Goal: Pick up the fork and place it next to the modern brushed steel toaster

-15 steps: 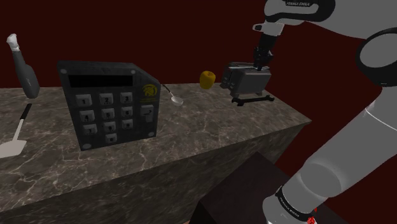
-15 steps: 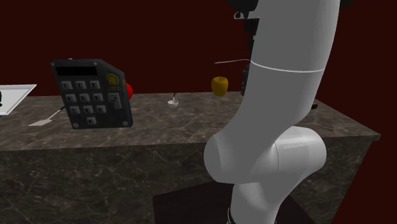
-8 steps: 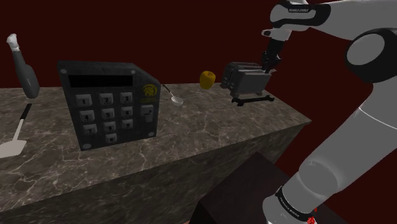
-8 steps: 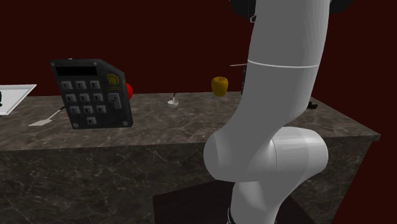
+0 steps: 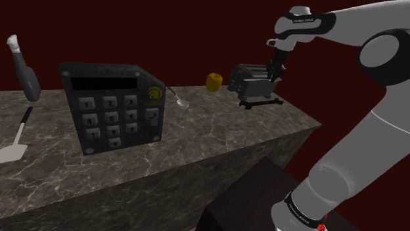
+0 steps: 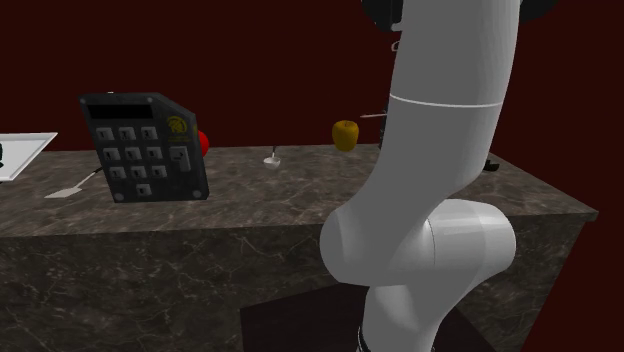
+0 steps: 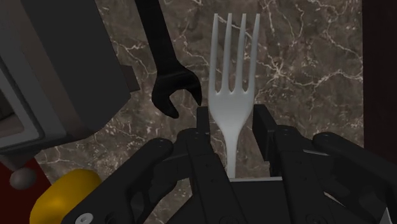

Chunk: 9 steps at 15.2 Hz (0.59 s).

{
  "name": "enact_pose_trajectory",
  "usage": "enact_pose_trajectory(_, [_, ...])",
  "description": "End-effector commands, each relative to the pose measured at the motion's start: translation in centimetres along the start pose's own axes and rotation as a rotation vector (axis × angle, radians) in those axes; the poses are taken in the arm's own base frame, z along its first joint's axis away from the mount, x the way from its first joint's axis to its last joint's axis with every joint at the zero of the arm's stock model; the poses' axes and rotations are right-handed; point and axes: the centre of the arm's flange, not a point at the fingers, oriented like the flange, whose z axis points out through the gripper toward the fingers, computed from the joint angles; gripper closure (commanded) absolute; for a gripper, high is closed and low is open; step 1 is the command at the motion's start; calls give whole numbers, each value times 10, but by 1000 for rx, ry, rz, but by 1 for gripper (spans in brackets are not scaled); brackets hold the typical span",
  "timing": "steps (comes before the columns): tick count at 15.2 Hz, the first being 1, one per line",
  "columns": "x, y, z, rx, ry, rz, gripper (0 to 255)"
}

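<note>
The fingers (image 7: 202,127) of the gripper (image 7: 231,124) are clamped on the pale fork (image 7: 234,76) low on its neck, so the tines jut out ahead and the handle runs back between them. The fork hangs above the marble tabletop (image 7: 305,76), close beside the toaster (image 7: 57,70) and a black wrench (image 7: 167,70), probably so it can be lowered onto the bare patch there

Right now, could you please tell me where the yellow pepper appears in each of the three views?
Shoulder view: the yellow pepper sits at the far edge of the marbled counter, just left of the toaster.
Second exterior view: on the far edge, just left of the white arm.
Wrist view: next to the toaster, beside the gripper holding the fork.
Shared landmark: the marbled counter.
</note>
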Motion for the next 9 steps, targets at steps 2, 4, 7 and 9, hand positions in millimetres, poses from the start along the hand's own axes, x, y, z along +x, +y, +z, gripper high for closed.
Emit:
enact_pose_trajectory(2, [1,-1,15,-1,0,0,255])
enact_pose_trajectory(4, [2,-1,26,-1,0,0,255])
enact_pose_trajectory(7, [3,-1,41,-1,0,0,255])
enact_pose_trajectory(9, [4,-1,52,-1,0,0,255])
